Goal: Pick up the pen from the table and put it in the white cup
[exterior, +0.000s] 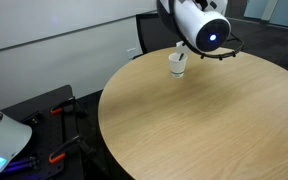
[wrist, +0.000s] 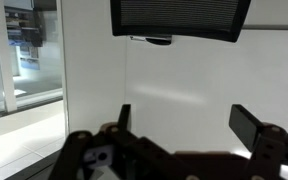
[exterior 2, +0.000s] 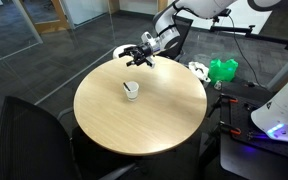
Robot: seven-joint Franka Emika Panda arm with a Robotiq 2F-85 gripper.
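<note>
The pincer [exterior 2: 139,56] hovers wide open and empty over the round counter's [exterior 2: 154,125] far edge, near but apart from the white cup [exterior 2: 131,92] holding the dark pen [exterior 2: 130,86].

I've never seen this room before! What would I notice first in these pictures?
The big round wooden table fills the middle, with a tiny white cup standing near one edge and something dark poking out of it. Over that edge hangs the white robot arm, which carries a glowing blue light. In an exterior view, a bright green thing sits beyond the table.
</note>
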